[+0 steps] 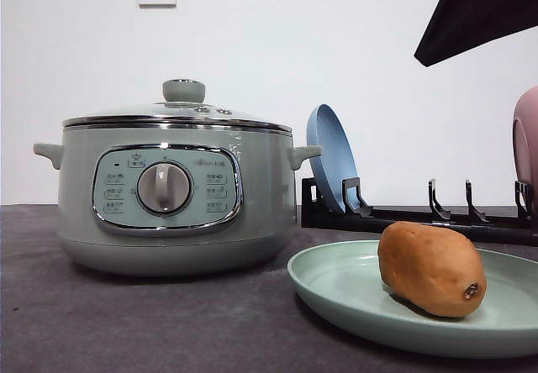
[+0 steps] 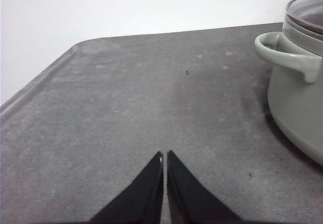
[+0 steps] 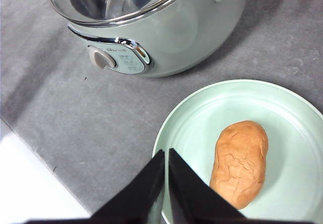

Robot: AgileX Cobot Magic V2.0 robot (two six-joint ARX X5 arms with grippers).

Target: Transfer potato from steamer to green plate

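Observation:
The orange-brown potato [image 1: 431, 268] [image 3: 240, 162] lies on the pale green plate [image 1: 336, 285] [image 3: 202, 123], a dark spot on its near end. The sage-green steamer [image 1: 172, 192] [image 3: 166, 32] [image 2: 298, 88] stands left of the plate with its glass lid on. My right gripper [image 3: 166, 153] is shut with nothing in it, high above the plate's edge and beside the potato. My left gripper [image 2: 164, 155] is shut and empty over bare table, left of the steamer's handle [image 2: 290, 57].
A black dish rack [image 1: 420, 213] behind the plate holds an upright blue plate [image 1: 332, 159] and a pink dish [image 1: 527, 146] at the far right. Part of a dark arm [image 1: 479, 12] hangs at the upper right. The grey table's edge [image 2: 35, 82] runs left of my left gripper.

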